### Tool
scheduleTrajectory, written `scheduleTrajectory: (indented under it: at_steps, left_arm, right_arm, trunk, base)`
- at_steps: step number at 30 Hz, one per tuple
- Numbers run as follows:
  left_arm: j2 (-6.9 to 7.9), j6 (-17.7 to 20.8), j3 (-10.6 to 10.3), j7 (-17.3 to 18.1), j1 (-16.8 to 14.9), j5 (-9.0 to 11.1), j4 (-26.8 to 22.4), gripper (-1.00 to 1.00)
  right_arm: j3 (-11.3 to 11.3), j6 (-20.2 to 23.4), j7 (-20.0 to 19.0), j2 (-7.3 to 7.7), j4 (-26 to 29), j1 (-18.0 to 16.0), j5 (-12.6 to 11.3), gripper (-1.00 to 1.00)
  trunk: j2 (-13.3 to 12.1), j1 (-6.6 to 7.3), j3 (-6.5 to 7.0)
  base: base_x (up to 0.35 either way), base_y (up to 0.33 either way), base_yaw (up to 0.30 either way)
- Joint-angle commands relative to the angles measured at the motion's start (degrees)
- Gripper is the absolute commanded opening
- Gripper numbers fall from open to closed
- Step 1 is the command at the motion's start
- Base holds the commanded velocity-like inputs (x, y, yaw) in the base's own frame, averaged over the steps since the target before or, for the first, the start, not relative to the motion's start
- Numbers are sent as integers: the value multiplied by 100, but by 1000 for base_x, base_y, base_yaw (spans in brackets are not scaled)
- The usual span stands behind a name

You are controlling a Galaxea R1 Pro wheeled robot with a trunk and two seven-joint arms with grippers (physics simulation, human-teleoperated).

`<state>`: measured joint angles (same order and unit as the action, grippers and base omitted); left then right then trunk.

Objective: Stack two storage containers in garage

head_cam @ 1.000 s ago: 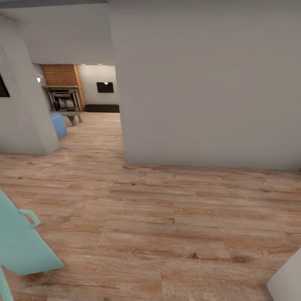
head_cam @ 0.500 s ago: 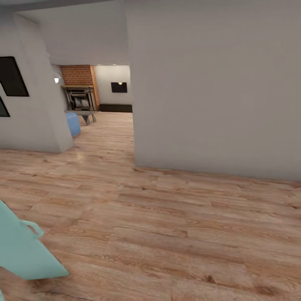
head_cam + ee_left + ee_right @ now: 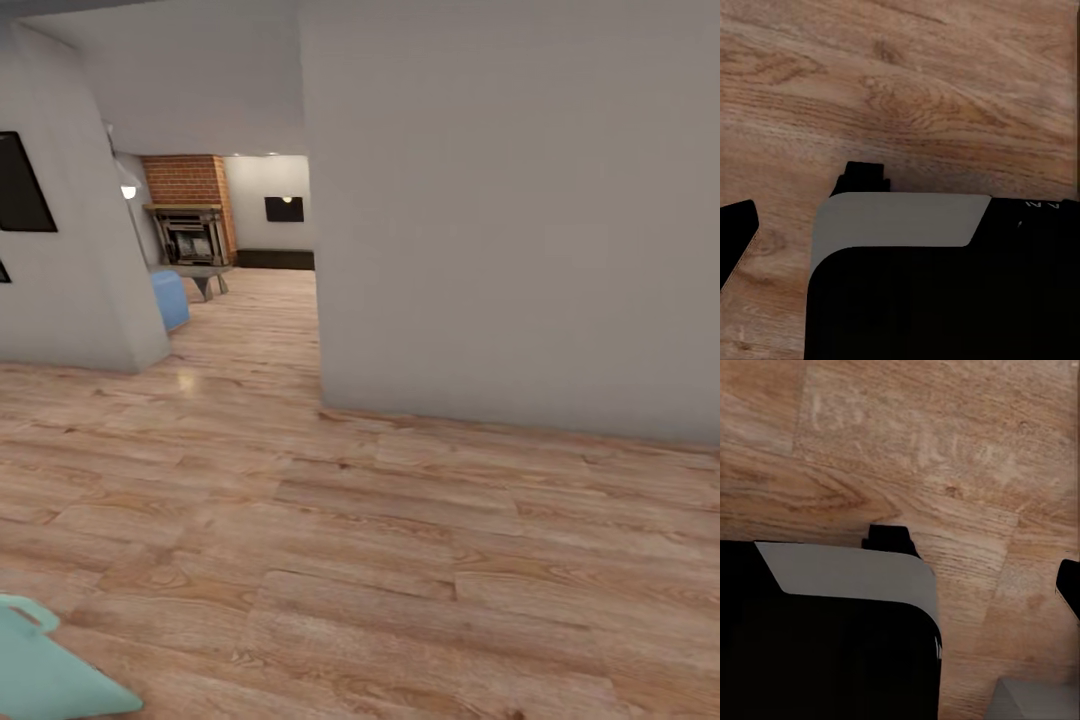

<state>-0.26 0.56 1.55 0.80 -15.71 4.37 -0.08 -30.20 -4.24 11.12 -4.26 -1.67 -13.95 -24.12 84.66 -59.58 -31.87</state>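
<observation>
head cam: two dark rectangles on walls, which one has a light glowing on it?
The small dark panel on the far wall beside the red-brick fireplace; the larger black frame on the near left wall shows none.

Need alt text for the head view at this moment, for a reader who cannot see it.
A light wood-plank floor runs up to a plain pale wall on the right. Left of it, an opening leads to a room with a red-brick fireplace and part of a blue sofa. A pale teal object juts into the bottom left corner.

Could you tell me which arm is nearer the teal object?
Left, probably: the teal object sits low on the left arm's side; the right arm is on the other side.
</observation>
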Motion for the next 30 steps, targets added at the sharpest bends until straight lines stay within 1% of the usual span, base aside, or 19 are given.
scheduleTrajectory:
  at_steps: [1, 30]
  left_arm:
    - [0, 6, 12, 8, -2, 46, -1, 100]
    - [0, 6, 12, 8, -2, 46, -1, 100]
  right_arm:
    - [-48, -33, 4, -5, -18, -5, -58, 100]
    - [-48, -33, 4, -5, -18, -6, -54, 100]
  trunk:
    - [2, -3, -5]
    - [2, -3, -5]
  base:
    - [322, 0, 0]
    - [322, 0, 0]
